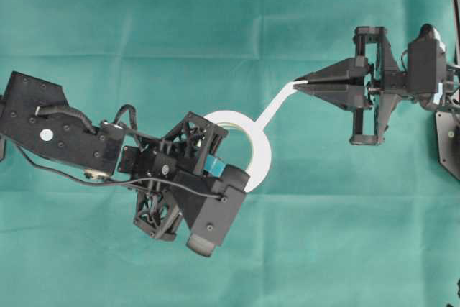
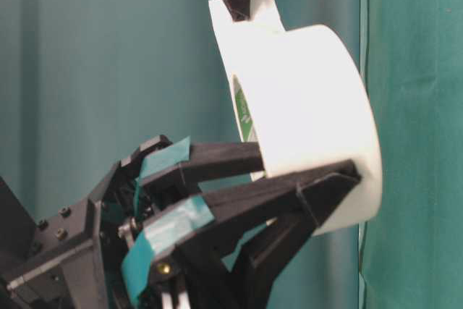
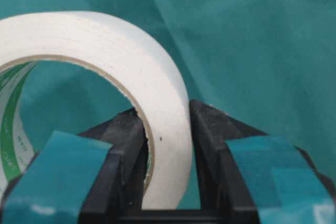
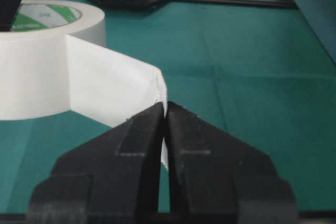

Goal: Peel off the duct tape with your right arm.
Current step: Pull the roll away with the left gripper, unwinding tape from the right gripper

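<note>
The white duct tape roll (image 1: 260, 150) with a pale greenish core is held up over the middle of the green cloth. It also shows in the table-level view (image 2: 311, 106), the left wrist view (image 3: 105, 51) and the right wrist view (image 4: 37, 72). My left gripper (image 1: 241, 167), with teal-padded fingers, is shut on the roll's wall, one finger inside the ring and one outside (image 3: 165, 129). My right gripper (image 1: 297, 84), with plain black pointed fingers, is shut on the loose end strip (image 1: 277, 106). The peeled strip (image 4: 115, 90) stretches from the roll to the fingertips (image 4: 166, 109).
A green cloth (image 1: 215, 19) covers the table. The right arm's black base (image 1: 447, 145) stands at the right edge. The left arm's body (image 1: 57, 127) with its cables lies across the left side.
</note>
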### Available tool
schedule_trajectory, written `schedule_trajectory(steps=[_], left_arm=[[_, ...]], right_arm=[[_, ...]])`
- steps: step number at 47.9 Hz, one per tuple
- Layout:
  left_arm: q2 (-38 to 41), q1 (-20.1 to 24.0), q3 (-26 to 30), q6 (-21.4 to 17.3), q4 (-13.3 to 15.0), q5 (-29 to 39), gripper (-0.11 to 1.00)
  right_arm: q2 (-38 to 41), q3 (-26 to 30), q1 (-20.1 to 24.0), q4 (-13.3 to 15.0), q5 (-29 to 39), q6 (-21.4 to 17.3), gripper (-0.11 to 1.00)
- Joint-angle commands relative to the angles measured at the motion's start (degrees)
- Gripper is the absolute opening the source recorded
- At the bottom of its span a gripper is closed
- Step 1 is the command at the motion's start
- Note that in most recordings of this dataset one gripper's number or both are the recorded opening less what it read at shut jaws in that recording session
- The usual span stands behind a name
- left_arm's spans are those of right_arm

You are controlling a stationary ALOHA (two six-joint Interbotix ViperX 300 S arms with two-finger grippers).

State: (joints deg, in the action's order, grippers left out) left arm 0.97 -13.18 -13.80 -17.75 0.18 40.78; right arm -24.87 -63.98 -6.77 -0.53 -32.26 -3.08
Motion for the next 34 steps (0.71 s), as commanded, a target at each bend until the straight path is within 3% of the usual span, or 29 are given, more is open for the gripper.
schedule_trajectory(steps=[1, 16, 34], left_arm=[[-2.6, -3.4, 0.2, -0.6, 0.4, 0.1, 0.21], [-4.5, -7.4, -2.0, -9.1, 0.6, -0.9, 0.21], [-5.1, -7.9, -3.0, -10.2, 0.7, -1.7, 0.21]], right_arm=[[-0.6, 0.6, -1.3, -0.4, -0.4, 0.2, -0.09], [-0.6, 0.5, -2.1, -0.4, -0.4, 0.3, -0.09], [-0.7, 0.4, -2.1, -0.3, -0.4, 0.2, -0.09]])
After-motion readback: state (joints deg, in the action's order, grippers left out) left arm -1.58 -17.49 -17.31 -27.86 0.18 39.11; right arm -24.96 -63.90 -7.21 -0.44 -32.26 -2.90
